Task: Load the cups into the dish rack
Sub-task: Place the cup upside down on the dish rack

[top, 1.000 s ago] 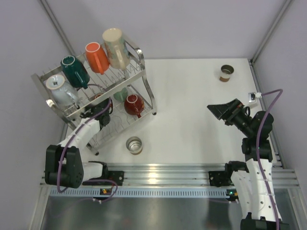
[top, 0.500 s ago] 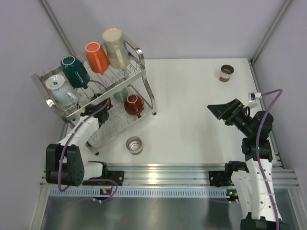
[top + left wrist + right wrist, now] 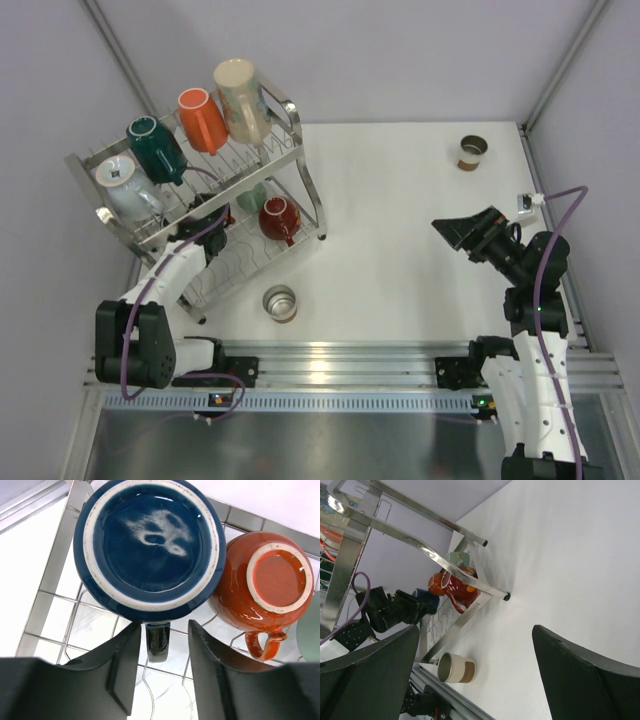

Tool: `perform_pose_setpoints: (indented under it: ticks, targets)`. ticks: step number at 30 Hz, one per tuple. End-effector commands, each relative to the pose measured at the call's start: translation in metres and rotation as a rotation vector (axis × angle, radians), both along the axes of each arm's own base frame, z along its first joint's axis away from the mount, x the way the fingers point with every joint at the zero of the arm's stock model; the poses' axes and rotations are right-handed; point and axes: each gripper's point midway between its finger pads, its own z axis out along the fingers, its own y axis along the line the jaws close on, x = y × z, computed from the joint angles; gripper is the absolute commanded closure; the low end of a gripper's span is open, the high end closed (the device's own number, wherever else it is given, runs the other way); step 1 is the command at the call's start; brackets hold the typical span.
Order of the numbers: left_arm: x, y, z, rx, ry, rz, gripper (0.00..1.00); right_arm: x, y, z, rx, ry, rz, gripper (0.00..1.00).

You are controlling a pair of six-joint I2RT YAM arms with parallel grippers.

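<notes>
The dish rack (image 3: 296, 152) stands at the left. Its upper tier holds pale blue (image 3: 125, 185), dark teal (image 3: 155, 148), orange (image 3: 202, 120) and tall beige (image 3: 240, 100) cups. My left gripper (image 3: 208, 225) reaches into the lower tier. In the left wrist view it (image 3: 164, 635) is open, its jaws on either side of the handle of an upturned navy cup (image 3: 150, 540). A red cup (image 3: 260, 580) sits next to it, a mint cup (image 3: 252, 195) behind. A beige-and-brown cup (image 3: 280, 303) stands on the table. My right gripper (image 3: 468, 232) is open and empty.
A small brown cup (image 3: 472, 152) stands at the far right of the table. Metal rails (image 3: 330, 360) run along the near edge. Grey walls close in the left, back and right sides.
My left gripper has shifted slightly back inside the lower tier. The right arm has not moved.
</notes>
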Motion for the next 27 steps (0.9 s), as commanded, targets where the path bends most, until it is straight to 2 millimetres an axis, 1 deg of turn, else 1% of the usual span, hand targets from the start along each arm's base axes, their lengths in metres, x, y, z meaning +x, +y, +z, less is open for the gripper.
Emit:
perform_pose_setpoints:
  ticks: [1, 8, 14, 18, 23, 27]
  targets:
    - [0.017, 0.006, 0.031, 0.03, -0.09, 0.011, 0.51, -0.001, 0.0, 0.025, -0.031, -0.09, 0.001, 0.04]
    - [0.019, -0.003, 0.034, 0.003, -0.091, -0.046, 0.49, -0.001, -0.001, 0.024, -0.033, -0.088, -0.003, 0.04]
    - [0.022, -0.017, 0.03, -0.05, -0.094, -0.12, 0.55, 0.001, -0.004, 0.024, -0.049, -0.085, -0.023, 0.04]
    - [0.023, -0.026, 0.03, -0.092, -0.111, -0.161, 0.57, 0.001, -0.004, 0.026, -0.049, -0.09, -0.023, 0.04]
    - [0.017, -0.031, 0.021, -0.123, -0.101, -0.173, 0.57, 0.001, -0.004, 0.027, -0.05, -0.09, -0.024, 0.04]
    - [0.009, -0.029, 0.009, -0.12, -0.056, -0.156, 0.57, 0.001, -0.004, 0.029, -0.05, -0.091, -0.024, 0.04]
